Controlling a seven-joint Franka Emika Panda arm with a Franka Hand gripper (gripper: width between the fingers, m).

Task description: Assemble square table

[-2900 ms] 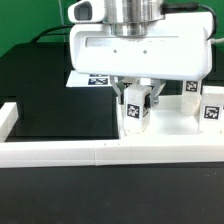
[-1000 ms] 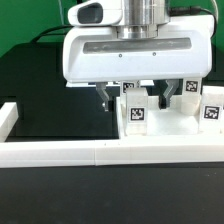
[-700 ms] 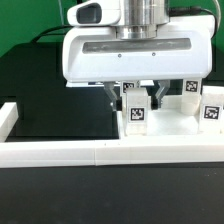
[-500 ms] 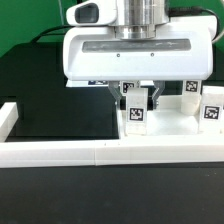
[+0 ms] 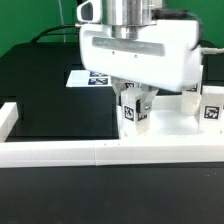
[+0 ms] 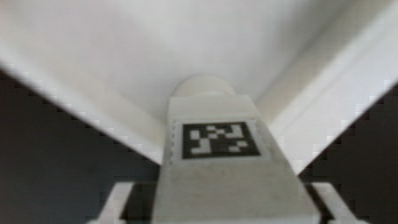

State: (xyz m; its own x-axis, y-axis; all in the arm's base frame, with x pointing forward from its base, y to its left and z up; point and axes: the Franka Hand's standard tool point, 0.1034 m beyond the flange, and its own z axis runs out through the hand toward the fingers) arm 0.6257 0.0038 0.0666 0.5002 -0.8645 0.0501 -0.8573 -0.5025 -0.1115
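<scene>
Now, at centre right of the exterior view, the tool [image 5: 135,108] grips 1 small white tagged plastic leg block [image 5: 133,110] upright over the large white square plastic tabletop [image 5: 165,126], presumably to seat it in a socket.

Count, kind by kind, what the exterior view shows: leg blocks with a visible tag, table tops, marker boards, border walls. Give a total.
Leg blocks, tag visible: 4, the held leg block in the gripper, one behind the gripper, one at the back right and the right-hand leg block
Table top: 1
Marker board: 1
Border wall: 1
Total: 7
</scene>
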